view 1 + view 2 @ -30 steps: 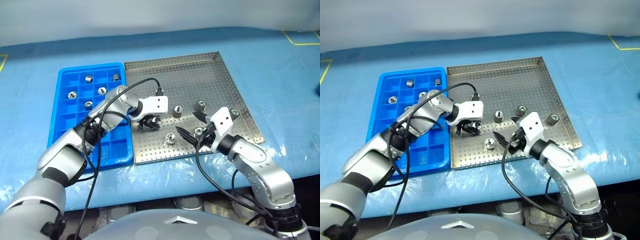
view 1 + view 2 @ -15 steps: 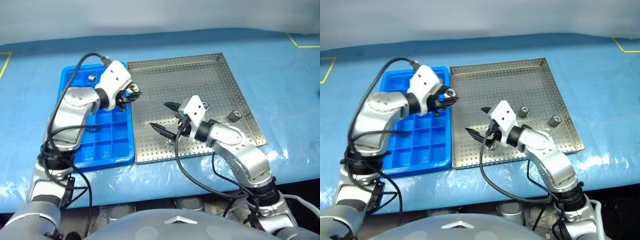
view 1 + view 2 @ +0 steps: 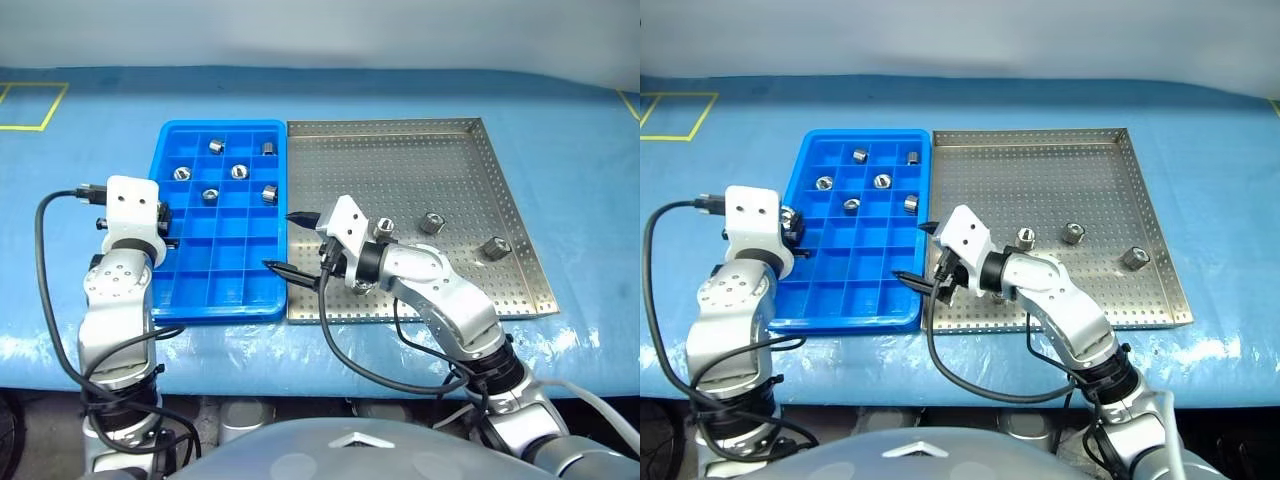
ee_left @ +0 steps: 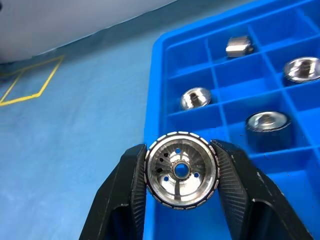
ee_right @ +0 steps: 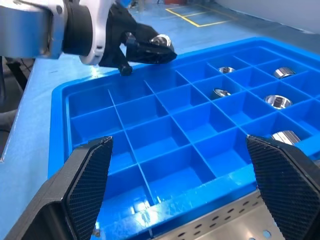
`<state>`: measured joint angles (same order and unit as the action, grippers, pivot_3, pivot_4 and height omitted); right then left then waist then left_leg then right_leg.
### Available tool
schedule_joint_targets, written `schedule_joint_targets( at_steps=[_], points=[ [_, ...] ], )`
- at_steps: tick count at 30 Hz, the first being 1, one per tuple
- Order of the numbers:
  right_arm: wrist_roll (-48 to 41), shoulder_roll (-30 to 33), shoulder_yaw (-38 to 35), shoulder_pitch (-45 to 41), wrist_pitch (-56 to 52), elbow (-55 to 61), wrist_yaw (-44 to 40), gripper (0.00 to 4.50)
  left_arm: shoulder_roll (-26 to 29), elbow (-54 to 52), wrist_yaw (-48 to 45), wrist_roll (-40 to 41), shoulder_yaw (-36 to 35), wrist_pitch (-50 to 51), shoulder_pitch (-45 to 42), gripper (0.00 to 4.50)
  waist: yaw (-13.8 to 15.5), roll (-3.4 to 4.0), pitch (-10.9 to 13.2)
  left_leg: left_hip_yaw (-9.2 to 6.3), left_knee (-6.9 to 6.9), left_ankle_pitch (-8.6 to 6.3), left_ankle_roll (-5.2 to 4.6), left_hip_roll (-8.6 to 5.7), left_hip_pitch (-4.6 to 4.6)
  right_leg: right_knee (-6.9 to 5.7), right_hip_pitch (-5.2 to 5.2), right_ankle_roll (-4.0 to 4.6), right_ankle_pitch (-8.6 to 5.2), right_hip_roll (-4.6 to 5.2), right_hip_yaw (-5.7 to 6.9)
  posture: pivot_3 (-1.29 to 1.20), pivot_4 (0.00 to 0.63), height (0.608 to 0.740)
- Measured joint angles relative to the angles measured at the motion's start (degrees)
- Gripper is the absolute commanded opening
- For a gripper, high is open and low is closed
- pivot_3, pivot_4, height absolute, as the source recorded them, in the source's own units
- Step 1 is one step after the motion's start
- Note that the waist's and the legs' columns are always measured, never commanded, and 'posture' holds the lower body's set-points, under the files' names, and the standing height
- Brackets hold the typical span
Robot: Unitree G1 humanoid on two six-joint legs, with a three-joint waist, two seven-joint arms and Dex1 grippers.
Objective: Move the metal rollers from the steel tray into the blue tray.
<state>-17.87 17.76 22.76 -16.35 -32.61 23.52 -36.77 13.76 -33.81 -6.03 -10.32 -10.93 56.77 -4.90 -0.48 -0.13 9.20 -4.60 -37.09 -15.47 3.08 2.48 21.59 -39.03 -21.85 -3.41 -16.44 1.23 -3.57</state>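
Left wrist view: left pincer (image 4: pixel 181 172) clamps roller (image 4: pixel 181 170) | hidden overhead

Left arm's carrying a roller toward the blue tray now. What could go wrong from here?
1. The left gripper pinches its roller by the rim only, over the blue tray's left edge; released here, it may fall onto the cloth.
2. Six compartments already hold rollers; dropping onto one could bounce it out.
3. The open right gripper reaches over the tray's right edge and could crowd the left arm.
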Motion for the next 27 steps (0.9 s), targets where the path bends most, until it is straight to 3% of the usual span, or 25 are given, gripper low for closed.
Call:
schedule_joint_targets(
  at_steps=[11, 12, 14, 16, 20, 27],
  points=[
    [0.72, 1.33, 1.36, 1.51, 0.13, 0.22, -1.53, 4.50, -2.35, 3.34, 3.17, 0.17, 0.98, -1.56, 1.63, 1.68, -0.79, 0.02, -0.04, 0.00, 0.03, 0.00, 0.00, 0.01, -0.03, -0.01, 0.01, 0.00, 0.00, -0.02, 0.00, 0.04, 0.150, 0.740],
    [0.72, 1.30, 1.36, 1.58, 0.13, 0.24, -1.52, 4.50, -2.36, 3.90, 3.16, 0.21, 1.15, -1.49, 1.63, 2.40, -0.88, 0.02, -0.04, 0.00, 0.03, 0.00, 0.00, 0.01, -0.03, -0.01, 0.00, 0.00, 0.00, -0.02, -0.01, 0.03, 0.150, 0.740],
    [0.79, 1.34, 1.33, 1.92, 0.13, 0.41, -1.26, 4.50, -2.31, 4.37, 3.02, 0.34, 1.39, -1.54, 1.30, 2.85, -0.93, 0.02, -0.05, 0.00, 0.02, 0.00, 0.00, 0.00, -0.03, -0.01, 0.01, 0.00, 0.00, -0.01, 0.00, 0.02, 0.150, 0.740],
    [0.83, 1.33, 1.30, 2.12, 0.13, 0.60, -0.76, 4.50, -2.39, 4.40, 2.98, 0.95, 1.20, -1.53, 0.11, 3.01, -0.86, 0.02, -0.05, -0.05, 0.02, 0.03, 0.05, 0.00, -0.04, -0.03, 0.03, 0.01, 0.01, -0.02, 0.03, 0.02, 0.150, 0.740],
    [0.82, 1.62, 0.70, 3.21, 0.11, 2.01, -0.29, 4.50, -3.00, 3.63, 1.05, 4.63, 0.34, -2.00, -4.29, 4.28, -0.83, -0.02, -0.04, -0.10, 0.00, 0.06, 0.10, -0.01, 0.01, -0.01, 0.04, 0.02, 0.05, -0.02, 0.08, 0.00, 0.150, 0.740],
    [-0.80, 5.25, -7.77, 6.58, -0.53, 4.99, 0.83, 4.50, -1.94, -2.01, -12.55, 19.67, 2.88, -3.46, -15.05, 4.28, -1.41, -0.01, -0.04, -0.03, 0.05, 0.04, 0.08, -0.03, 0.04, 0.12, 0.04, 0.00, 0.06, 0.01, 0.04, -0.04, 0.150, 0.740]
  ],
)
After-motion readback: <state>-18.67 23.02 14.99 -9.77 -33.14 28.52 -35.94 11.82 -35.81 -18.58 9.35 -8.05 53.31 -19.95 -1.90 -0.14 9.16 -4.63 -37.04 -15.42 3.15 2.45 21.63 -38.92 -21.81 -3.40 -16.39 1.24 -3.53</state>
